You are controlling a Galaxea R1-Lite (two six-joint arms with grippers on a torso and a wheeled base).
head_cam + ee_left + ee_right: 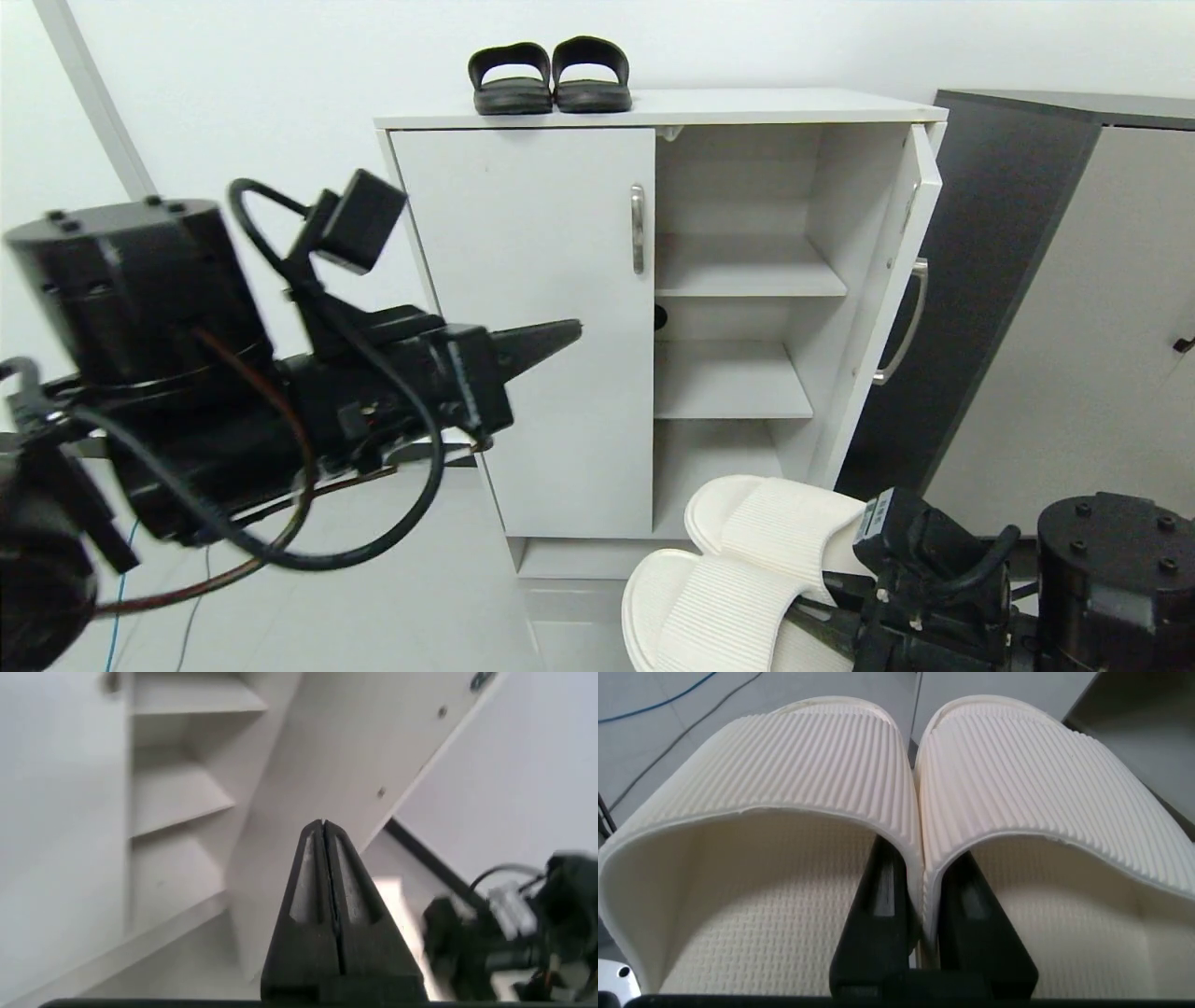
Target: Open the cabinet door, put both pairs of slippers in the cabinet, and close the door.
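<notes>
White slippers (747, 569), two, likely gripped, black pair (588, 91)

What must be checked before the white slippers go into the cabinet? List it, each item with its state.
1. Right door swung open: ok.
2. White slippers gripped: ok; the right end effector pinches both inner strap walls together.
3. Room on the shelves in the open half: ok, bare boards show.
4. Left end effector out of the path: ok; it is shut, in front of the closed left door, beside the opening.
5. Pair fits a shelf's width: cannot tell.
6. Black slippers stored: not ok, they sit on the cabinet top.
</notes>
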